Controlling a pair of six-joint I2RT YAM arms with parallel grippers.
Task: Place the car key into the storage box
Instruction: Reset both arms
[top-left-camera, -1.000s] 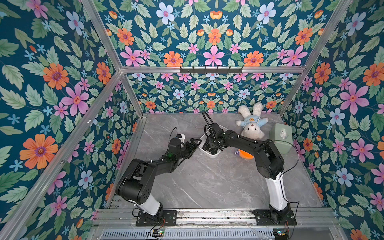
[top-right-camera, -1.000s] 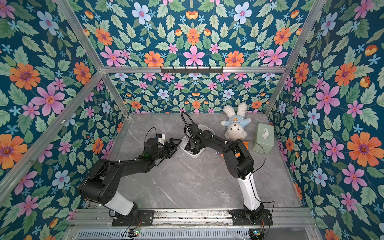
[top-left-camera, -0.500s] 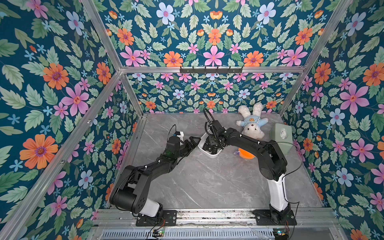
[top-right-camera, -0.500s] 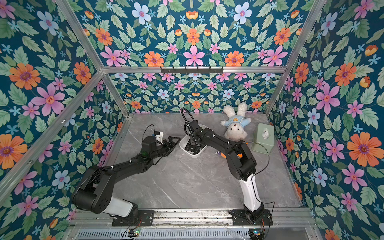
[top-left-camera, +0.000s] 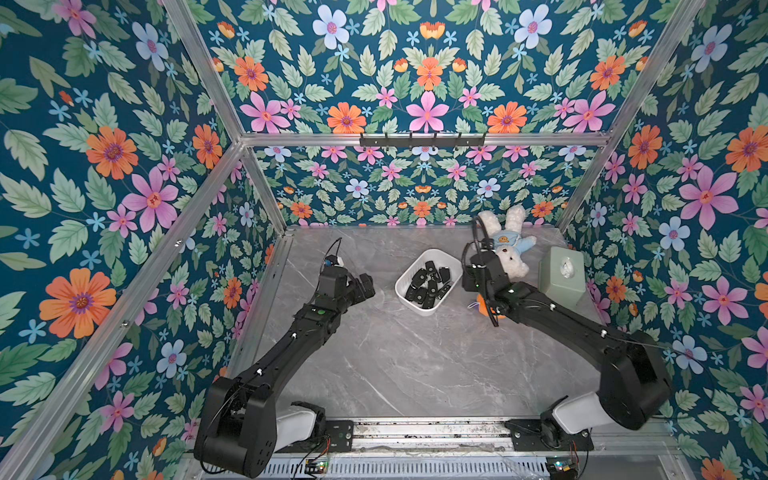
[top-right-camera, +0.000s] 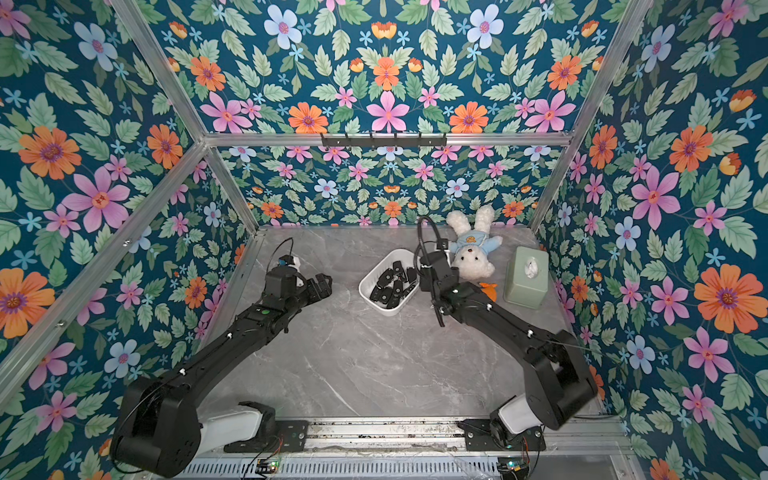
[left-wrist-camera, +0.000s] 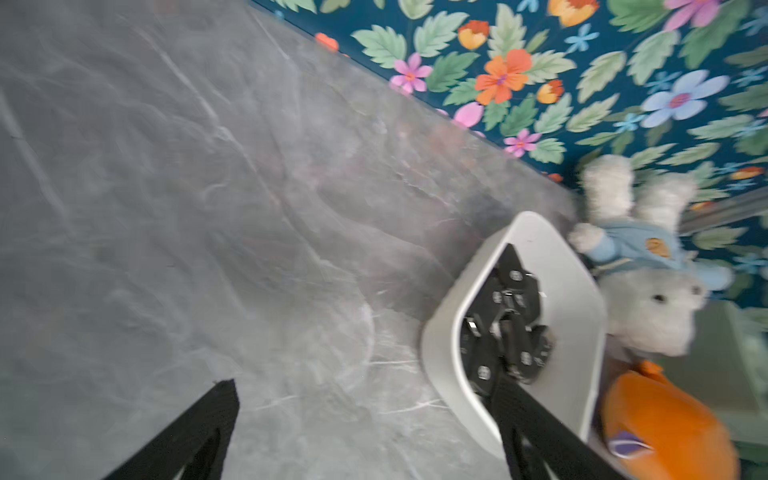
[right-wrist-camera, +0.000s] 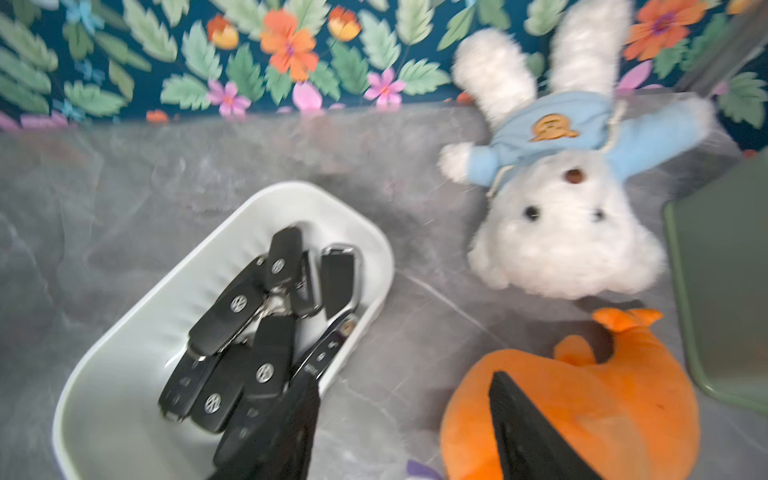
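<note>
The storage box (top-left-camera: 424, 312) sits near the middle of the frame in both top views, and the car keys (right-wrist-camera: 249, 332) all lie inside it in a loose black heap; no key shows on the marble table (top-left-camera: 415, 365). The left gripper (top-left-camera: 366, 286) hangs to the left of the box with its fingers spread wide and nothing between them. The right gripper (right-wrist-camera: 403, 382) is also parted and empty, with one finger over the box's near rim and the keys and the other over an orange plush toy (right-wrist-camera: 582, 399). The keys look like small, light, rigid plastic fobs with smooth shells that could slip, so a pinch across the narrow flanks at mid-body seems safest, clear of the buttons and metal trim. The top views alone give the layout: both arms, the white plush rabbit (top-left-camera: 509, 253) and the green tissue box (top-left-camera: 561, 278) to the right of the box. The right wrist view alone resolves the badges and chrome edges on the fobs and how they overlap. The left wrist view, which is blurred, shows bare marble between that gripper's fingers.
</note>
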